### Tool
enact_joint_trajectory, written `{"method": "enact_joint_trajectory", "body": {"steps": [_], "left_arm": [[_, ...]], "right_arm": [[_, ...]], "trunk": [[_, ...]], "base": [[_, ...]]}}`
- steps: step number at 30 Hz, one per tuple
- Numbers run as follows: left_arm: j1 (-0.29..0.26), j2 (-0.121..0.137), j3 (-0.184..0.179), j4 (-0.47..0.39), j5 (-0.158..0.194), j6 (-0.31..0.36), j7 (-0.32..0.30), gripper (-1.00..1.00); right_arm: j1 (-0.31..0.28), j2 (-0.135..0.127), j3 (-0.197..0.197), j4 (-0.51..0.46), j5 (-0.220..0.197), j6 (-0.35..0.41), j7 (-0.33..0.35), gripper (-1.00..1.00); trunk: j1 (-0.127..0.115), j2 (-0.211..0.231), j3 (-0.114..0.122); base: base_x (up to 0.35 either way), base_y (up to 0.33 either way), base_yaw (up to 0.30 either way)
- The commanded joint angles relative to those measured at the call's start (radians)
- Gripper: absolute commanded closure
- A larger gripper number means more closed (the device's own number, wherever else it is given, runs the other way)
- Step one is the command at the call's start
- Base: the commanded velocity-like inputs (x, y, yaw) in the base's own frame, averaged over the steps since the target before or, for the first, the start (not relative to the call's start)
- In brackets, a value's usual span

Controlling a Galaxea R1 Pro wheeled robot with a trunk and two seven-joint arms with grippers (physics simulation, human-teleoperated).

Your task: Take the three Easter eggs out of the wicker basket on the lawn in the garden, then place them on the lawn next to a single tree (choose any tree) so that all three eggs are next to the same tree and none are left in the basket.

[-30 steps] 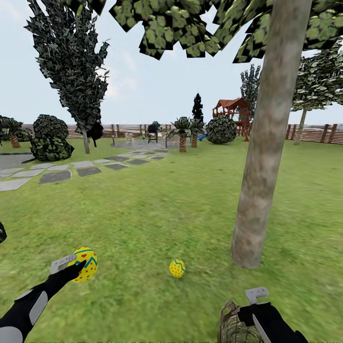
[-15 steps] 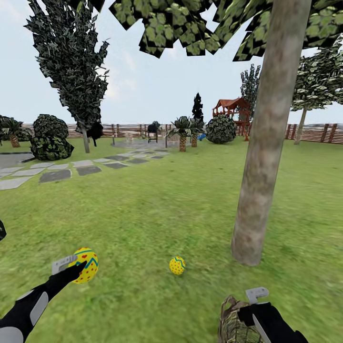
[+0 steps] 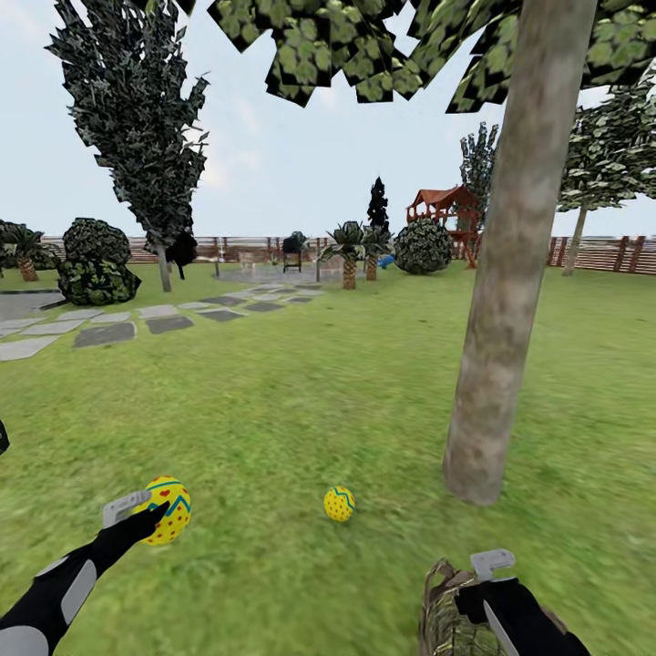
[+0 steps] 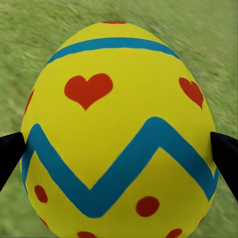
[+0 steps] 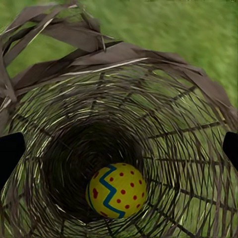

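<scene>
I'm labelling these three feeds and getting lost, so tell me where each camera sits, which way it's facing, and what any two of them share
Head view: on the robot's head, facing forward and down over the lawn toward the tree; left gripper and right gripper show.
Left wrist view: on the left arm, looking along its fingers at the held egg over grass.
Right wrist view: on the right arm, looking into the wicker basket at the egg inside; dark fingertips at both edges.
Shared: head and left wrist views both show the held egg; head and right wrist views both show the basket.

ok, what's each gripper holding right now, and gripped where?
Left gripper: an Easter egg, jaws on its two opposite sides around mid-height. Right gripper: nothing; it is open above the wicker basket.
</scene>
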Motion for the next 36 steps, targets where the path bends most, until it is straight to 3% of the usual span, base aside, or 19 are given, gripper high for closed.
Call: {"method": "enact_joint_trajectory", "body": {"steps": [1, 5, 11, 36], "left_arm": [[-0.001, -0.003, 0.004, 0.002, 0.007, 0.004, -0.007, 1.0], [-0.001, -0.005, 0.004, 0.002, 0.008, 0.003, -0.007, 1.0], [-0.001, -0.008, 0.005, 0.003, 0.01, -0.061, -0.007, 1.0], [-0.001, -0.011, 0.003, 0.052, 0.008, -0.063, -0.006, 1.0]], "right_arm": [[-0.001, -0.001, 0.005, -0.002, 0.002, 0.006, -0.004, -1.0], [-0.001, -0.001, 0.005, -0.002, 0.002, 0.006, -0.004, -1.0], [-0.001, -0.001, 0.005, -0.003, 0.002, 0.006, -0.004, -1.0], [-0.001, -0.004, 0.003, -0.007, 0.001, 0.006, -0.004, -1.0]], "trunk": [[0.004, -0.008, -0.004], [0.02, -0.036, -0.017], [0.043, -0.078, -0.036], [0.138, -0.253, -0.114]], "base": [[0.297, 0.0, 0.0], [0.282, 0.0, 0.0], [0.032, 0.0, 0.0], [0.0, 0.0, 0.0]]}}
